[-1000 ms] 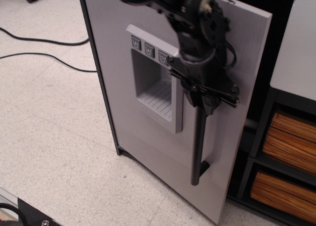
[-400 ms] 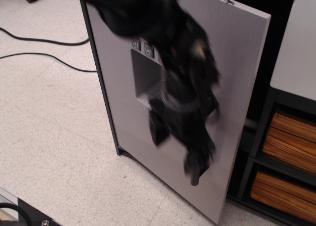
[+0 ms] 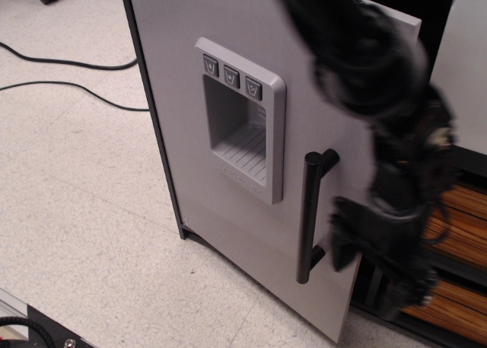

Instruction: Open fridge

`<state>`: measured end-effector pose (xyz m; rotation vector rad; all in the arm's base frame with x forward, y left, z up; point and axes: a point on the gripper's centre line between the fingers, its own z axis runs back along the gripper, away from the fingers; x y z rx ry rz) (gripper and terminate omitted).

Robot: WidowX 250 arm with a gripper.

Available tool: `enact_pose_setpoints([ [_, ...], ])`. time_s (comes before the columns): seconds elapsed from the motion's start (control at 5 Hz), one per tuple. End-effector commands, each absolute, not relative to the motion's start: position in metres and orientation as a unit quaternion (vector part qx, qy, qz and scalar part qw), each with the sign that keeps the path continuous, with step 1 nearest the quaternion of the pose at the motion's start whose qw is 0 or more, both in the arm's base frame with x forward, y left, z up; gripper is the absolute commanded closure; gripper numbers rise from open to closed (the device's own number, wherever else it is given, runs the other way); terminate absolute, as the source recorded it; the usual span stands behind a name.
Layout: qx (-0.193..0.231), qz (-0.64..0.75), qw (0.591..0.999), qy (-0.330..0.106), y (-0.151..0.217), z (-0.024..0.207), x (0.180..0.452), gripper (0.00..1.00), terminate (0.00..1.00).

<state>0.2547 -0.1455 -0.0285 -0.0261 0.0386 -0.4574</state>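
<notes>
Small black-framed fridge w/ grey brushed door [image 3: 190, 28]: 3 dispenser buttons [image 3: 231, 77], 1 black bar handle [image 3: 308, 218]. My gripper [image 3: 380, 249] right of handle, blurred; grip unclear.

Black arm [image 3: 365, 66] enters from top centre, sweeps down and right across frame, heavily motion-blurred. Wrist [image 3: 415, 161] bends downward near right edge. Gripper [image 3: 377, 249] hangs low at right, pointing down, outline smeared; jaw spacing unreadable. Dark cabling bunched along forearm. Nothing visibly clasped.
</notes>
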Motion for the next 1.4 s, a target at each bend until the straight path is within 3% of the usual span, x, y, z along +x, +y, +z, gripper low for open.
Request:
enact_pose_setpoints([
  [0.0, -0.042, -0.223, 0.973, -0.042, -0.202, -0.013, 0.318, 0.00, 0.00],
  [0.2, -0.029, -0.207, 0.975, -0.069, -0.205, -0.006, 0.337, 0.00, 0.00],
  [0.6, 0.038, -0.142, 0.979, -0.139, -0.160, 0.024, 0.347, 0.00, 0.00],
  [1.2, 0.046, -0.031, 0.984, -0.169, -0.084, 0.076, 0.332, 0.00, 0.00],
])
